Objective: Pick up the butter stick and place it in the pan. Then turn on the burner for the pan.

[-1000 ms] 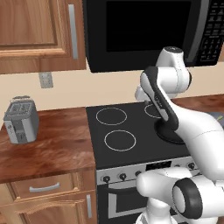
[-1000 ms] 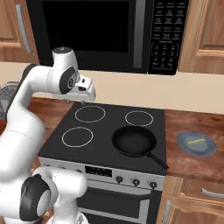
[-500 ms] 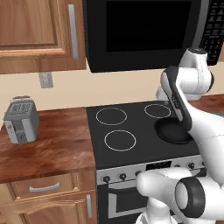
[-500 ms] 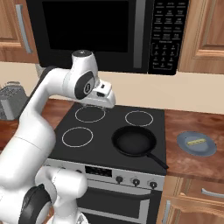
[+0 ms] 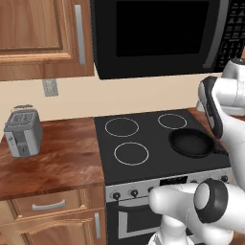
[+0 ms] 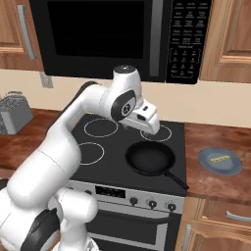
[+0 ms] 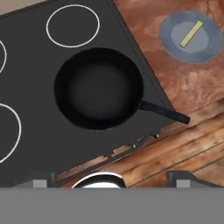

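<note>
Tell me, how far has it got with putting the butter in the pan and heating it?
Nothing looks done yet. The butter stick lies on the grey-blue plate on the counter right of the stove, and the pan sits empty on its burner. The arm hangs above the stovetop with fingers open, holding nothing. Fetching the butter, placing it and turning the knob all remain.

My cameras give even, soft rendered light, bright enough everywhere; no strong glare, only a pale sheen inside the pan (image 7: pixel 98 87); shadows are faint, with none to see under the plate (image 7: pixel 208 50) or under my arm on the stovetop (image 6: pixel 110 159); edges look slightly soft and pixelled; no lens distortion that I can see.
</note>
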Controlling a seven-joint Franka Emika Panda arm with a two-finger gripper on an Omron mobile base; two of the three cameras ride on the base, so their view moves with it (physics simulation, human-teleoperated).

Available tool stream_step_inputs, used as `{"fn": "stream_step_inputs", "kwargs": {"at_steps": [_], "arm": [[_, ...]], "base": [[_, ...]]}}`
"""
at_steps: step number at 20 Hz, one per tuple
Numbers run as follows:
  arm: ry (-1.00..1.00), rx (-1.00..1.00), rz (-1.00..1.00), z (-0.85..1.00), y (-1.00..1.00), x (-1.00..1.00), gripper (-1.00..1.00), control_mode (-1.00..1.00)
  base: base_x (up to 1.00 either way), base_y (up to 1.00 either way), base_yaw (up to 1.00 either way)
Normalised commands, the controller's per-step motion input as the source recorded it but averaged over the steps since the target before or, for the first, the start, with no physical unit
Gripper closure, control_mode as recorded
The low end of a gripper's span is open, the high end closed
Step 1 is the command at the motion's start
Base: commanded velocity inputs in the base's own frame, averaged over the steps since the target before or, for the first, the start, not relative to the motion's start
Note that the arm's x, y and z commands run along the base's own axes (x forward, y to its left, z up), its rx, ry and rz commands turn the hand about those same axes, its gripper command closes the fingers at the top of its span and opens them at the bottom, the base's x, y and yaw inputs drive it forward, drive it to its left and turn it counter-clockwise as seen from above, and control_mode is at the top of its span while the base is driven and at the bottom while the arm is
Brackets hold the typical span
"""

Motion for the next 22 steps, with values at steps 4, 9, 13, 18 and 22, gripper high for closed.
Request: {"fn": "stream_step_inputs", "kwargs": {"at_steps": [4,9,13,18,22], "arm": [[0.06,0.00,-0.29,-0.19,-0.97,0.00,-1.00,-1.00],[0.11,0.00,-0.35,-0.12,-0.90,0.00,-1.00,-1.00],[0.10,0.01,-0.39,-0.08,-0.76,0.00,-1.00,-1.00],[0.07,0.04,-0.37,-0.09,-0.67,0.04,-1.00,-1.00],[0.01,0.09,-0.23,-0.15,-0.49,0.29,-1.00,-1.00]], "base": [[0.00,0.00,0.00],[0.00,0.00,0.00],[0.00,0.00,0.00],[0.00,0.00,0.00],[0.00,0.00,0.00]]}}
